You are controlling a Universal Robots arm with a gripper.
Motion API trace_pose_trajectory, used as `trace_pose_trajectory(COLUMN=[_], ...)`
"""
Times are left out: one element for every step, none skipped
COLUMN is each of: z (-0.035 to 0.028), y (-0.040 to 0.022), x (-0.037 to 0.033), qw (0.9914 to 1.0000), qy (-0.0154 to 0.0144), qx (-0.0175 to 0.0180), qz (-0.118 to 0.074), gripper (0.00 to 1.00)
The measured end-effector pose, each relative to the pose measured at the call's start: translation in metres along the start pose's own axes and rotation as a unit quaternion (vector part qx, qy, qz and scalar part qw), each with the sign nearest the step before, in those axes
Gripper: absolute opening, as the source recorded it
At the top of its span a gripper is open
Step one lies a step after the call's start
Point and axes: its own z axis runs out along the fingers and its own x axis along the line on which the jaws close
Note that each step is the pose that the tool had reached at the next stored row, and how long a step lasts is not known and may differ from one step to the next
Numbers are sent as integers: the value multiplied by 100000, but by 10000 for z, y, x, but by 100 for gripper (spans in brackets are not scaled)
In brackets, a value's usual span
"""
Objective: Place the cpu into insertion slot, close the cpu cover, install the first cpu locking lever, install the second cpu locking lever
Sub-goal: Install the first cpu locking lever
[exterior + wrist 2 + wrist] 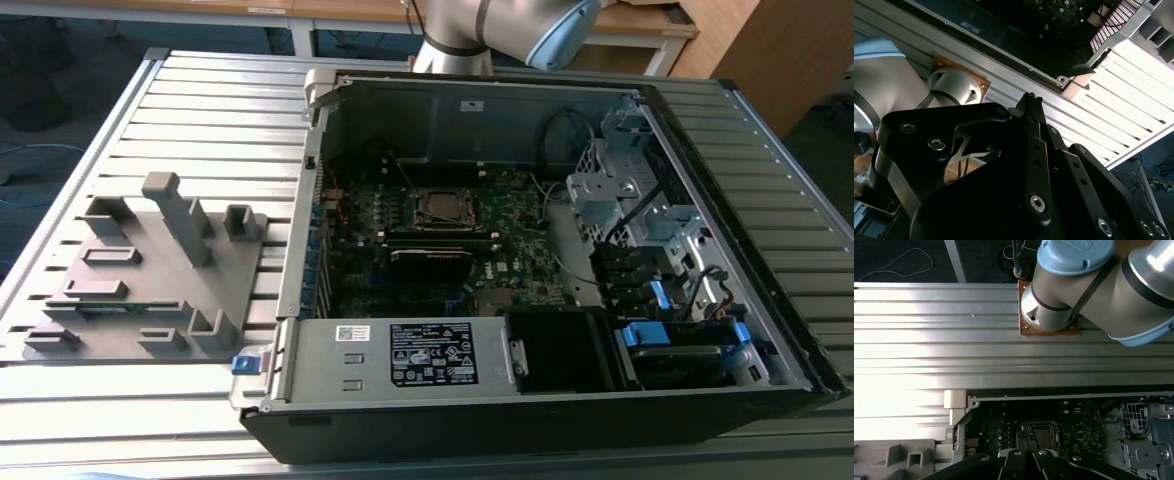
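The open computer case (534, 250) lies on the slatted metal table. On its motherboard sits the insertion slot (441, 206), a small square socket with a dark centre; the cpu cover (418, 206) lies flat around it as a silver frame. The first wrist view has the slot (1044, 432) just ahead of my gripper (1026, 456). In the second wrist view the gripper (1030, 100) hangs high above the case's edge, its black fingers (1032, 125) drawn together to one tip with nothing seen between them. The cpu is hidden from me. The locking levers are too small to make out.
A grey moulded fixture (134, 280) with upright posts lies on the table at the exterior view's left of the case. Inside the case are a grey drive cage (627, 190), cables and a power supply box (400, 355). The arm's base (1046, 310) is bolted behind the case.
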Motion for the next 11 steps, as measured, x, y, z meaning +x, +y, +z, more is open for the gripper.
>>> trace_pose_trajectory(z=[0, 1, 4, 13, 29, 47, 65, 82, 99, 117, 135], y=[0, 0, -1, -3, -7, -12, -16, -21, -25, -29, -34], x=[0, 0, 0, 1, 1, 3, 4, 5, 6, 7, 8], qw=[100000, 100000, 100000, 100000, 100000, 100000, 100000, 100000, 100000, 100000, 100000], qy=[-2, -2, -7, -5, 4, 2, -3, -3, -2, -2, -3], qx=[-3, -2, -8, -4, 4, 0, -6, -6, -1, -2, -3], qz=[2, 0, 0, 2, 1, 3, 2, 1, 3, 1, 2], gripper=[11, 11, 11, 11, 11, 11, 11, 11, 11, 11, 11])
